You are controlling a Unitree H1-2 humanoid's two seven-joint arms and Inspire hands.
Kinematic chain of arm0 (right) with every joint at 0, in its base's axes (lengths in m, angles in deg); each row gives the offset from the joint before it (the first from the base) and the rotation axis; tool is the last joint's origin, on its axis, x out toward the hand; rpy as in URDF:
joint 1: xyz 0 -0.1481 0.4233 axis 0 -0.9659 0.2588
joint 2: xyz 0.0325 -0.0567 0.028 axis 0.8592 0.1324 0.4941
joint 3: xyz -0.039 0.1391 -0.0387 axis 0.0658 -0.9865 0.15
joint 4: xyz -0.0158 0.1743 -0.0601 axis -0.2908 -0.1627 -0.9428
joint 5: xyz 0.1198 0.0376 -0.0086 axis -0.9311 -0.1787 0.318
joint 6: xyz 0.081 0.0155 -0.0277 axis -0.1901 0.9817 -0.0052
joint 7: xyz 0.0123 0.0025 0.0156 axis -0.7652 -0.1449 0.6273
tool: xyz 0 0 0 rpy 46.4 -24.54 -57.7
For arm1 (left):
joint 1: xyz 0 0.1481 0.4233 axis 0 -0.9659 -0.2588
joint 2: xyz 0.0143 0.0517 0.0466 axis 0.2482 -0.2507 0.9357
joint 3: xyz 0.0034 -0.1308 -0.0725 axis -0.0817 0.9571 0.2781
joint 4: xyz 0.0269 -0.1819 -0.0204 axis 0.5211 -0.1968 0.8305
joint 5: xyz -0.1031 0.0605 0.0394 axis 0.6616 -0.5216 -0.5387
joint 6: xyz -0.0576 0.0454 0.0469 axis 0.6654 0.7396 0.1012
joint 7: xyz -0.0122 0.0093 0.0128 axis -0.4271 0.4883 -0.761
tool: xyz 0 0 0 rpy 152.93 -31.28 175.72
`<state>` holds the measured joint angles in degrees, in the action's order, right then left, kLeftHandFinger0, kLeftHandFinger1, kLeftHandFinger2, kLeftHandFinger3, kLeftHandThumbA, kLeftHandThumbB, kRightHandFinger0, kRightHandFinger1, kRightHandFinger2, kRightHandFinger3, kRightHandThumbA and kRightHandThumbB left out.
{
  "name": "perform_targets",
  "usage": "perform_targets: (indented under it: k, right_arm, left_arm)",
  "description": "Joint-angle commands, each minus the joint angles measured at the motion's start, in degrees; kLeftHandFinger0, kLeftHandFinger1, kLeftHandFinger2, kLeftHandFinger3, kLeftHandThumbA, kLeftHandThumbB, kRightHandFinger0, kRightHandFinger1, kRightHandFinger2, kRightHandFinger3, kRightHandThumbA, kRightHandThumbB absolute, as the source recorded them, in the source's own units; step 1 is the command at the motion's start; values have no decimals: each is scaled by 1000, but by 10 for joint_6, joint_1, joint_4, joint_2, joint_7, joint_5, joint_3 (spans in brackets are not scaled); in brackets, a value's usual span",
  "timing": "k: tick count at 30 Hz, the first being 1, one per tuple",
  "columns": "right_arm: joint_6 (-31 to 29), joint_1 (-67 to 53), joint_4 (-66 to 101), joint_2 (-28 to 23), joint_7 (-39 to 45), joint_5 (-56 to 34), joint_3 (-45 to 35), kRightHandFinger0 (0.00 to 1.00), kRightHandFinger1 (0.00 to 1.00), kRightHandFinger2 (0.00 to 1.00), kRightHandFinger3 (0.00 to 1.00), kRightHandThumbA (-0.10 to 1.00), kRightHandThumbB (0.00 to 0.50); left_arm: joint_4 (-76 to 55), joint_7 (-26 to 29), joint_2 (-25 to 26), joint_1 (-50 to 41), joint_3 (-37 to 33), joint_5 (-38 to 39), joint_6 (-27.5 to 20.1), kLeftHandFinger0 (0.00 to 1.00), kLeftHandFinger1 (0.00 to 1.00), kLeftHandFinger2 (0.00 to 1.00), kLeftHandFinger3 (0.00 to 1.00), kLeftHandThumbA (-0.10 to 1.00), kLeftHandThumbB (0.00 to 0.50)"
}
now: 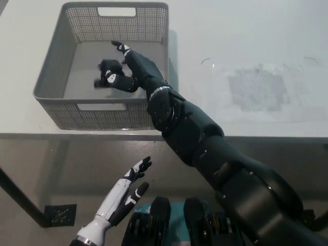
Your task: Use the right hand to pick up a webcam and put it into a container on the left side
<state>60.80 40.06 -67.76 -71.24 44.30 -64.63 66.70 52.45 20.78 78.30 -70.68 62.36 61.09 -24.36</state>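
Note:
My black right hand (124,69) reaches from the lower right over the front wall of the grey perforated basket (51,77), at the table's left. It hangs low inside the basket. A small black webcam (105,66) is coming free by its thumb as the hand opens, hard to tell apart from the black hand. One finger sticks out toward the basket's far wall. A faint dark smear shows just below the webcam. My white left hand (123,192) rests open below the table's front edge, at the lower left.
The white table (246,41) stretches to the right of the basket, with a scuffed grey patch (256,89) on it. The basket has handle cut-outs in its far wall and near wall. A dark table leg (20,200) runs at the lower left.

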Motion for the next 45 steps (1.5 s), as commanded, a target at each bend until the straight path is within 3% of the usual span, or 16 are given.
perform_targets:
  k: [1, 7, 9, 14, 18, 24, 28, 33, 35, 38, 39, 45]
  right_arm:
    - [-52, 20, 31, -12, 7, -5, -7, 1000, 1000, 1000, 1000, 1000, 433]
    - [-73, 30, 76, -27, 0, -17, -26, 1000, 1000, 1000, 1000, 1000, 438]
    - [-74, 35, 102, -33, 5, -28, -42, 1000, 1000, 1000, 1000, 1000, 465]
    - [-59, 31, 251, -59, 20, -48, -82, 1000, 1000, 1000, 1000, 1000, 388]
    - [-10, 8, 382, -79, 43, -64, -106, 1000, 1000, 1000, 1000, 1000, 394]
    - [49, -56, 585, -124, 76, -92, -142, 1000, 1000, 1000, 1000, 1000, 344]
    - [84, -125, 707, -144, 90, -110, -157, 1000, 1000, 1000, 1000, 1000, 377]
    - [87, -242, 843, -156, 98, -151, -172, 1000, 1000, 1000, 1000, 1000, 354]
    - [91, -302, 898, -161, 101, -175, -177, 1000, 1000, 1000, 1000, 1000, 374]
    - [79, -368, 944, -172, 106, -191, -176, 1000, 1000, 1000, 1000, 1000, 350]
    - [59, -415, 964, -179, 107, -195, -173, 1000, 1000, 1000, 1000, 1000, 314]
    - [29, -556, 1005, -194, 110, -196, -165, 1000, 1000, 1000, 1000, 1000, 289]
  left_arm:
    - [-14, -9, 8, 8, -3, 3, -12, 1000, 1000, 1000, 1000, 960, 139]
    - [-18, -12, 10, 6, -6, 1, -11, 1000, 1000, 1000, 1000, 977, 155]
    - [-13, -12, 10, 10, -6, 1, -14, 1000, 1000, 1000, 1000, 980, 152]
    - [-7, -11, 9, 13, -7, -2, -21, 1000, 1000, 1000, 1000, 975, 151]
    - [-6, -14, 10, 15, -5, 5, -17, 1000, 1000, 1000, 1000, 974, 184]
    - [-9, -10, 11, 11, -6, -5, -15, 1000, 1000, 1000, 1000, 981, 179]
    - [-16, -8, 12, 4, -3, -4, -16, 1000, 1000, 1000, 1000, 979, 174]
    - [-19, -11, 16, -5, 0, 5, -16, 1000, 1000, 1000, 1000, 977, 176]
    - [-21, -9, 14, -9, 1, 4, -11, 1000, 1000, 1000, 1000, 982, 177]
    - [-21, -4, 10, -15, 3, 2, -11, 1000, 1000, 1000, 1000, 1000, 175]
    - [-20, -3, 9, -20, 2, 4, -14, 1000, 1000, 1000, 1000, 997, 172]
    - [-8, 8, -1, -36, 2, 3, -31, 1000, 1000, 1000, 1000, 979, 156]
